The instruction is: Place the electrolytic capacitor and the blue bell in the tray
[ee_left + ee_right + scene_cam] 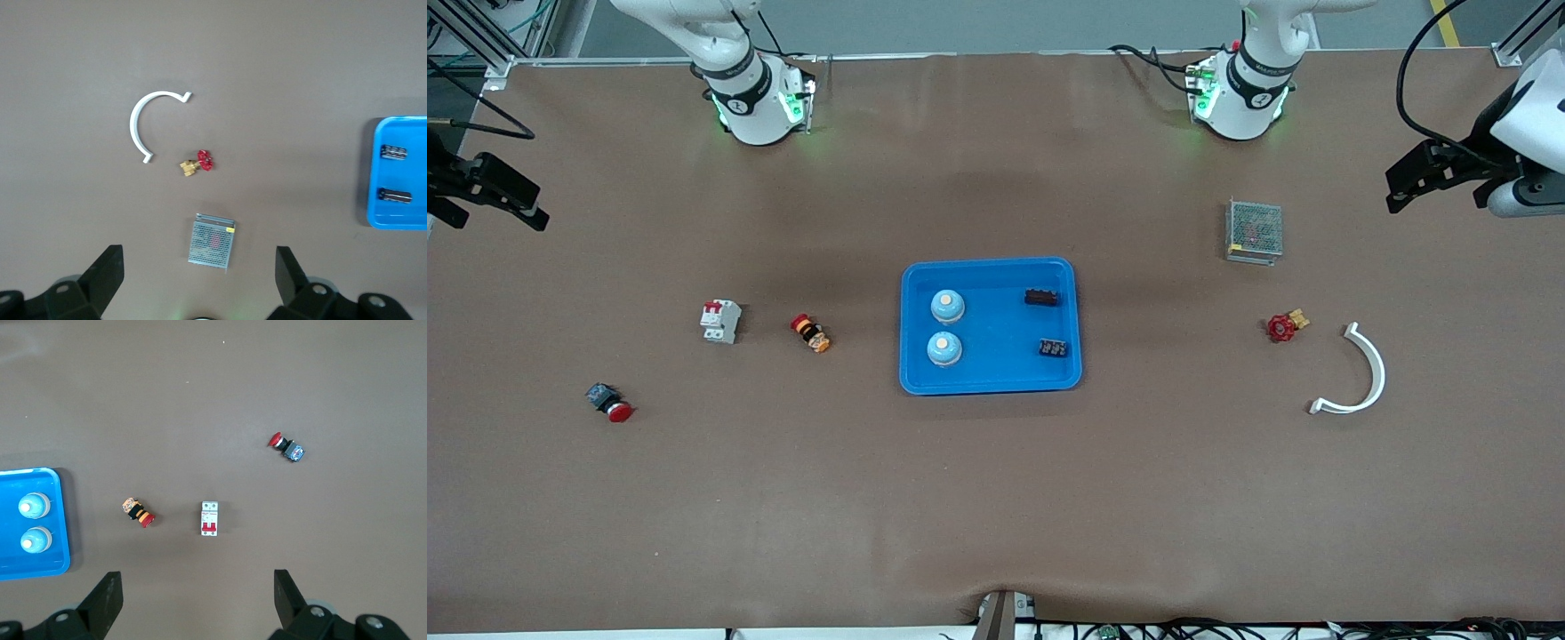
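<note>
- The tray (pixel 991 268) is sitting at the middle of the table (pixel 996 498), with four small things already lying inside it.
- Two blue bells (pixel 947 306) are standing in the tray's half toward the right arm's end, one nearer the front camera than the other.
- Two dark blocks (pixel 1042 297) are lying in the other half; whether either is the electrolytic capacitor cannot be told at this range.
- If so, the placing is looking complete.
- The left tool (pixel 200 267) is hanging wide and empty over the mesh-covered box (pixel 213 241).
- The right tool (pixel 197 587) is hanging wide and empty over bare table beside the white breaker (pixel 210 518).
</note>
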Controlling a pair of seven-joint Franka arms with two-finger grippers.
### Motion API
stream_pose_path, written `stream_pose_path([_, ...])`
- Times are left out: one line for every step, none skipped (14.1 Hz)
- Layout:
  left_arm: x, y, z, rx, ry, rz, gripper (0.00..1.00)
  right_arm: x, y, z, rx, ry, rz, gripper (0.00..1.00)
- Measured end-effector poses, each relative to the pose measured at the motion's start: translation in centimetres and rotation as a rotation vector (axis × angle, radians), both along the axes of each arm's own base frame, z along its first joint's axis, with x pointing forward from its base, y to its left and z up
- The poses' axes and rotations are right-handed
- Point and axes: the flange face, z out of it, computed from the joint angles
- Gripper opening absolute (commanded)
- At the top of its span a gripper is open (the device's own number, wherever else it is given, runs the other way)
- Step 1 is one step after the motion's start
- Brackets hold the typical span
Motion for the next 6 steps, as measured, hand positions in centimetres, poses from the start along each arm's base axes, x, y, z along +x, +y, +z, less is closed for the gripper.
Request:
stream_pose_path([-0.01,-0.08,0.00,-0.013,0.002,0.000,1.00,0.01,0.01,0.01,0.000,-0.001,0.000,1.00])
stream_pose_path([-0.02,-0.13,0.01,-0.020,0.002,0.000,1.00,0.02,0.02,0.02,0.000,-0.002,0.000,1.00])
stream_pose_path([-0.02,-0.16,0.02,-0.021,0.002,0.000,1.00,0.02,0.03,0.02,0.000,-0.002,0.000,1.00])
stream_pose_path([-0.03,-0.16,0.02,-0.022,0.003,0.000,1.00,0.03,0.03,0.02,0.000,-0.002,0.001,1.00])
stream_pose_path([-0.05,-0.16,0.02,-0.021,0.004,0.000,1.00,0.03,0.03,0.03,0.000,-0.003,0.001,1.00])
stream_pose_path([-0.08,-0.16,0.01,-0.021,0.007,0.000,1.00,0.03,0.03,0.03,0.000,-0.003,0.001,1.00])
